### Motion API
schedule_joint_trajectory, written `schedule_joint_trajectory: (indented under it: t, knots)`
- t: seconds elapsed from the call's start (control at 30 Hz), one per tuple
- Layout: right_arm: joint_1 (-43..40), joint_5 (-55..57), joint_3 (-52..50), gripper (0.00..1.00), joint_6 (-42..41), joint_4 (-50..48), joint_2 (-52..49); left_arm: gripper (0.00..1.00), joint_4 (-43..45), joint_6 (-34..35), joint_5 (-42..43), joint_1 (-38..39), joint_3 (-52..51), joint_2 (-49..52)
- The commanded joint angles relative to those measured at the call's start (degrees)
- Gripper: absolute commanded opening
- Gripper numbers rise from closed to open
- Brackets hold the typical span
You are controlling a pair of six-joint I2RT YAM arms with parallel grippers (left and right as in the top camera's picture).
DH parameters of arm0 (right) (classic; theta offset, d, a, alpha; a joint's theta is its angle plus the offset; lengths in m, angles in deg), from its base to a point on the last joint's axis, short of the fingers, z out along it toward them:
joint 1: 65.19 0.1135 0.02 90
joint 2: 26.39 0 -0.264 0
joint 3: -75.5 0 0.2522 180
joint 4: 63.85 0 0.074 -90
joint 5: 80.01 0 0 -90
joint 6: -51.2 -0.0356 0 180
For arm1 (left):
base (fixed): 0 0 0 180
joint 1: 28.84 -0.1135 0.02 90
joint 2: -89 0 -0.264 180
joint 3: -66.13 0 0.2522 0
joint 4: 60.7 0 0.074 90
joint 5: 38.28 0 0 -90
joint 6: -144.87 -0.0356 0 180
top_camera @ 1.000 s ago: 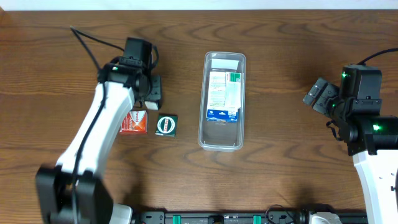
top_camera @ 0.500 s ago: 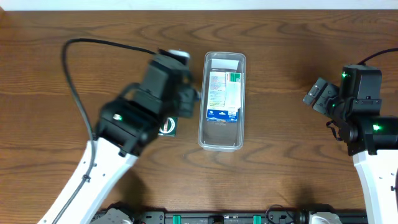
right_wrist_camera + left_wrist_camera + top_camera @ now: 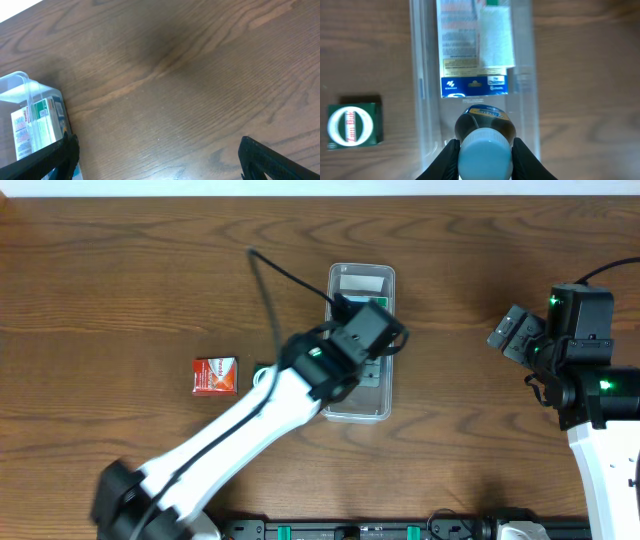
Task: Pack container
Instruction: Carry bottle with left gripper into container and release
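We see the left jaws clamped on a white-capped bottle over the tub — a box lies inside. Right jaws spread wide over the bench.

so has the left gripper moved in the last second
Yes. The left gripper has swung right, from near the red box to above the container, carrying a bottle.

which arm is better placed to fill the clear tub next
Left: the left gripper holds a dark white-capped bottle over the long clear plastic tub; the right gripper is open, empty, off aside.
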State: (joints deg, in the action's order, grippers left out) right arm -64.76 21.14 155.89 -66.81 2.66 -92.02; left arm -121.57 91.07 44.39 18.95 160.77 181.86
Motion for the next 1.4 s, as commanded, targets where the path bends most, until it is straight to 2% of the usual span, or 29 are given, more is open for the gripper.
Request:
schedule_joint_trajectory:
  t: [0.0,0.23,0.57,0.8,0.97,1.23,1.27,1.37]
  knots:
    - [-0.5,0.2,0.1,0.99,0.2,0.0,0.0,0.2,1.8,5.8,-2.4,0.2,0.7,4.3]
    - [-0.5,0.2,0.1,0.99,0.2,0.0,0.0,0.2,4.5,8.5,-2.4,0.2,0.7,10.8]
    - [-0.5,0.2,0.1,0.99,0.2,0.0,0.0,0.21,7.8,8.5,-2.3,1.8,0.7,12.5]
    - [-0.5,0.2,0.1,0.99,0.2,0.0,0.0,0.51,8.2,8.5,-2.4,5.0,0.7,12.5]
    - [-0.5,0.2,0.1,0.99,0.2,0.0,0.0,0.62,8.2,7.9,-2.3,4.9,0.7,12.3]
    - [-0.5,0.2,0.1,0.99,0.2,0.0,0.0,0.66,4.0,4.3,-2.4,4.9,3.4,4.8]
    - [-0.5,0.2,0.1,0.99,0.2,0.0,0.0,0.74,3.3,3.0,-2.8,4.8,3.7,3.2]
    - [-0.5,0.2,0.1,0.99,0.2,0.0,0.0,0.82,-1.1,0.9,-8.0,3.8,3.8,-2.6]
